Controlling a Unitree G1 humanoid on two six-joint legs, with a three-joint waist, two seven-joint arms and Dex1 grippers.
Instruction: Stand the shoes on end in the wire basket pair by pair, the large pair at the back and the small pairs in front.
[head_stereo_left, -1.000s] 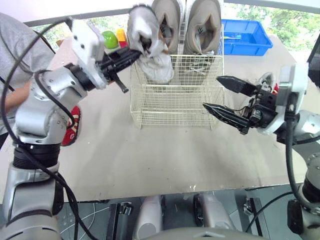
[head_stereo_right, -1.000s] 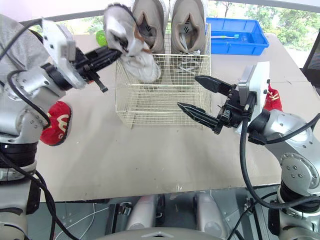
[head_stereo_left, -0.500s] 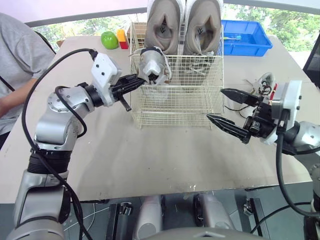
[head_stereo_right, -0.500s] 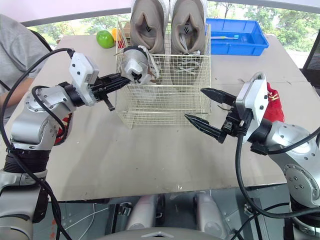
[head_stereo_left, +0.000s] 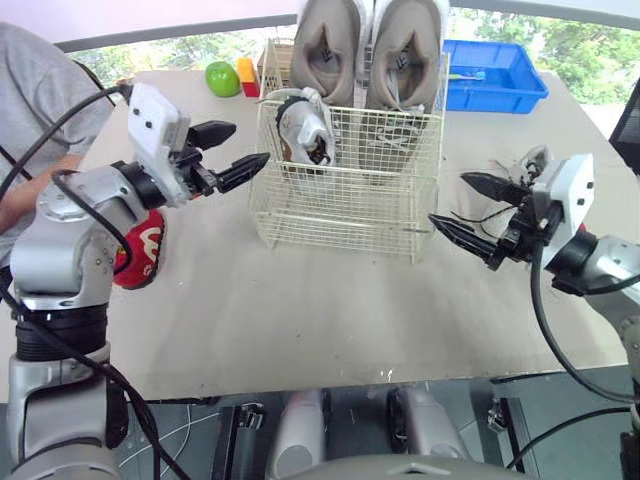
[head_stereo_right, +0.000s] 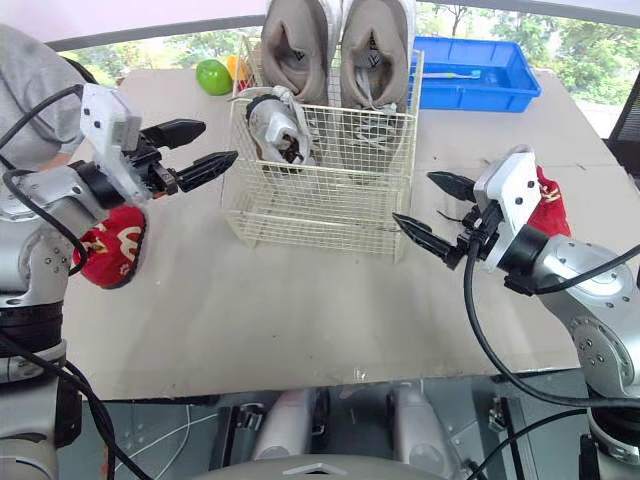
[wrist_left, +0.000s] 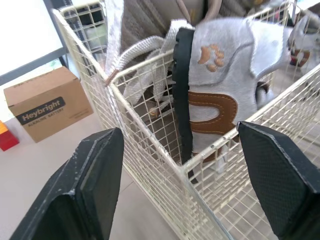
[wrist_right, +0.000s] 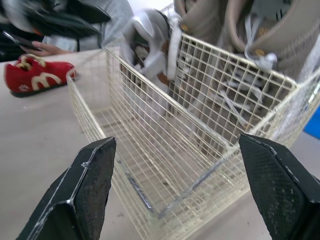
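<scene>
Now, in the head views, we are seeing the left gripper (head_stereo_left: 248, 142) drawing back from the cream wire basket (head_stereo_left: 345, 215), its two black fingers spread wide with nothing between them. A second ago it was carrying the small grey shoe with a brown patch (head_stereo_left: 303, 130) above the rim, and half a second ago it was lowering it in. That shoe is now standing on end at the left end of the basket's middle compartment, just ahead of the large pair of beige trainers (head_stereo_left: 372, 50) standing upright along the back. We are judging that one small shoe is placed and its partner is due next.

The right gripper (head_stereo_left: 450, 198) is hovering just beside the basket's right front corner, jaws wide apart and empty. A pale laced shoe (head_stereo_left: 530, 160) is lying on the tan table (head_stereo_left: 300, 310) behind it, and a small red shoe with yellow markings (head_stereo_left: 140, 250) is lying near the left arm.

In the left wrist view we are finding the grey shoe leaning against the wire wall, with soft fabric, black trim and pale laces draping over the rim, well apart from both fingers (wrist_left: 95, 175).

In the right wrist view we are noticing bare basket floor beside the grey shoe, so room is remaining for the other small shoes.
</scene>
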